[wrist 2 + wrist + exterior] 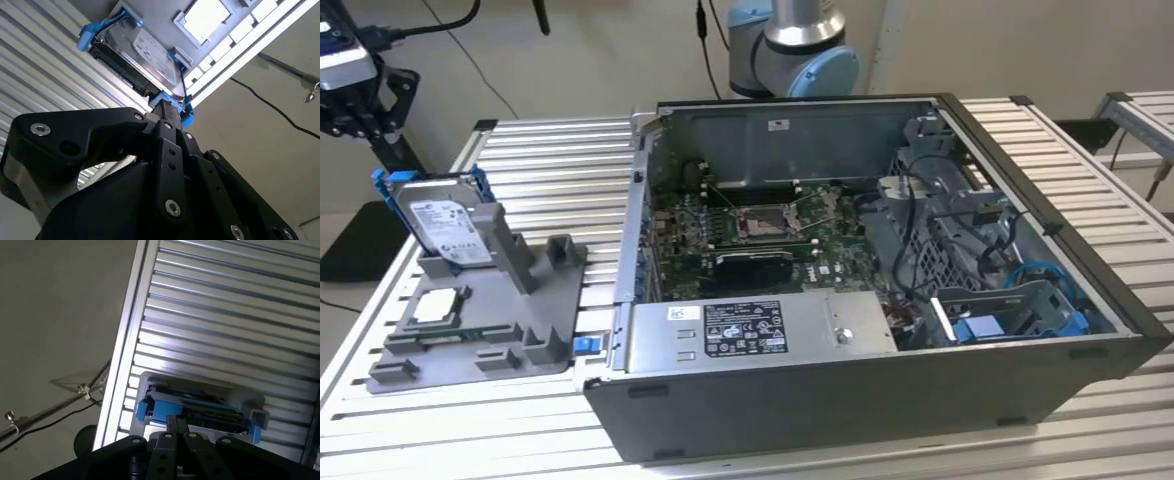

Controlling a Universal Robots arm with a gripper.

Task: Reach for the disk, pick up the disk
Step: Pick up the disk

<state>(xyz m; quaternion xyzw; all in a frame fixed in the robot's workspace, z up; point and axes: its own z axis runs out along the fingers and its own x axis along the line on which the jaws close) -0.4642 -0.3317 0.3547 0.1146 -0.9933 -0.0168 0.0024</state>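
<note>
The disk [443,222] is a silver hard drive with a white label in a blue bracket. It stands on edge in a grey holder [520,262] at the exterior view's left. My black gripper [350,115] hangs above it, further toward the exterior view's left, and is not touching it. In both wrist views the fingers lie pressed together, shut on nothing. The gripper [167,111] points at the blue-framed end of the disk [145,52]. In the first wrist view the gripper [177,426] lies close over the disk [200,410].
A small silver processor chip [434,305] lies flat on the grey holder in front of the disk. An open computer case [881,300] fills the slatted metal table [547,160] at the exterior view's right. A thin stand and cable [60,407] sit on the floor beside the table edge.
</note>
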